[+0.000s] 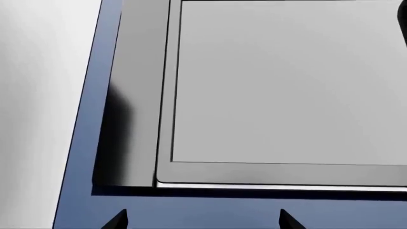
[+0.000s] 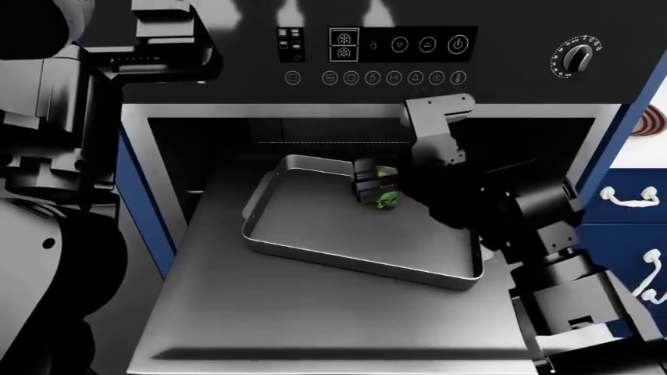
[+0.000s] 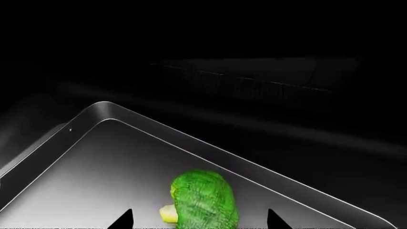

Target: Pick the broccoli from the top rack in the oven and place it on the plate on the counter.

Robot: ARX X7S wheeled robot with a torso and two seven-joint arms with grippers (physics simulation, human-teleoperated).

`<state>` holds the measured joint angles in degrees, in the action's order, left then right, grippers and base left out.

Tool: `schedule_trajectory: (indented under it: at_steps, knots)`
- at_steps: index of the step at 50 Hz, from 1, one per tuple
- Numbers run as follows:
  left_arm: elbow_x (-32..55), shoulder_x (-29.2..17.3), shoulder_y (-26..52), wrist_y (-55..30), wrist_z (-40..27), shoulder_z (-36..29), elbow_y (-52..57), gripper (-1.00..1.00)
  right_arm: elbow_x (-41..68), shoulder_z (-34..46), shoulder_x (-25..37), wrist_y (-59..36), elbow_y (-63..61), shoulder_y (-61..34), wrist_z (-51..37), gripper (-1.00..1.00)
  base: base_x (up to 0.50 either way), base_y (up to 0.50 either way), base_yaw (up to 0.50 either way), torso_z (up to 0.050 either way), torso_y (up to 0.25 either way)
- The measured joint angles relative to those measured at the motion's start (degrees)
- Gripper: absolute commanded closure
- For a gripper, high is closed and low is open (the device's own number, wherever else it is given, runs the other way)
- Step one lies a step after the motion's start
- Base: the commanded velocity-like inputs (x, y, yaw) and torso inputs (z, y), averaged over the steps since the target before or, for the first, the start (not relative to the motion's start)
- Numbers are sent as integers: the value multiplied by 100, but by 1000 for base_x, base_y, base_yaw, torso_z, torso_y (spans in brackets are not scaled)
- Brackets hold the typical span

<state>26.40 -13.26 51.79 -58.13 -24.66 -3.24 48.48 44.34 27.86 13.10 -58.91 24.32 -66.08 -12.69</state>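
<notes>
The broccoli [image 2: 387,200] [image 3: 202,200] lies in a rimmed grey baking tray [image 2: 344,254] near its far right edge. The tray sits on the top rack [image 2: 312,312], which is pulled out of the oven [image 2: 376,55]. My right gripper [image 2: 368,186] [image 3: 199,220] reaches into the tray and is open, with one fingertip on each side of the broccoli and a gap on both sides. The left gripper [image 1: 203,220] is open and holds nothing, facing a navy blue cabinet edge. A slice of the plate [image 2: 652,123] shows at the far right on the counter [image 2: 638,160].
The oven's dark cavity lies behind the tray. Navy cabinets with white handles [image 2: 629,197] stand to the right of the oven. My left arm [image 2: 62,156] fills the left side, beside the oven opening. A grey framed panel [image 1: 286,86] fills the left wrist view.
</notes>
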Motion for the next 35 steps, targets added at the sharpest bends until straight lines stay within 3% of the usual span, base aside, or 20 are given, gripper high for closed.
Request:
schedule_trajectory:
  at_steps: [35]
  knots:
    - [119, -67, -10, 48, -106, -18, -4, -100, 12, 128, -180, 34, 734, -161, 220, -100, 0, 0, 0, 0, 0]
